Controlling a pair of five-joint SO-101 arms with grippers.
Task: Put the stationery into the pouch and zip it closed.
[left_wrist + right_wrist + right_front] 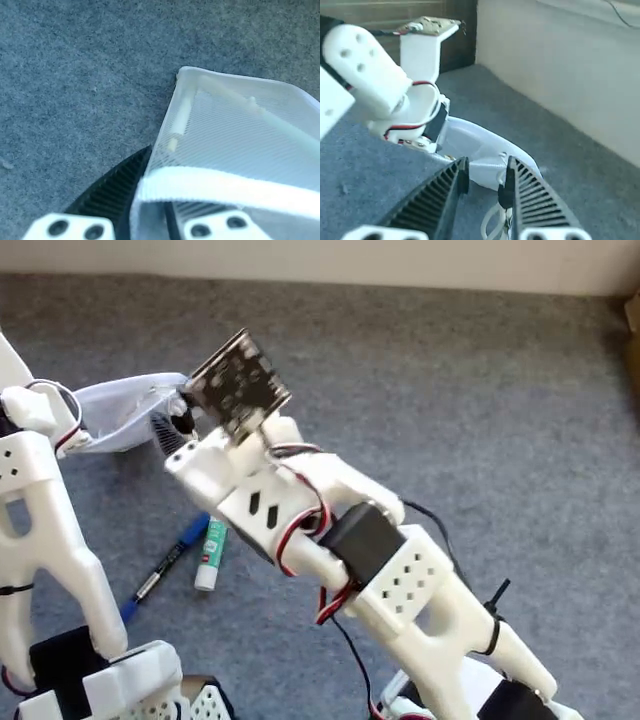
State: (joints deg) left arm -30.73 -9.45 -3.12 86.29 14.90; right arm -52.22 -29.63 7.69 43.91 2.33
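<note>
The translucent white mesh pouch (120, 410) lies at the back left of the grey carpet. My left gripper (68, 432) is shut on its near rim, and the mesh (235, 140) spreads out past the black finger (112, 192). My right gripper (485, 177) is at the pouch's other end (480, 145), its fingers part open and empty, with the zipper end and the white pull cord (491, 222) beyond their tips. A blue pen (165, 562) and a green-and-white glue stick (211, 554) lie on the carpet, apart from the pouch. Pale stick shapes (180, 120) show through the mesh; I cannot tell what they are.
The right arm (350, 540) stretches diagonally from the front right over the carpet, just right of the pen and glue stick. The left arm's white base (198, 702) stands at the front left. A pale wall (400, 260) borders the far side.
</note>
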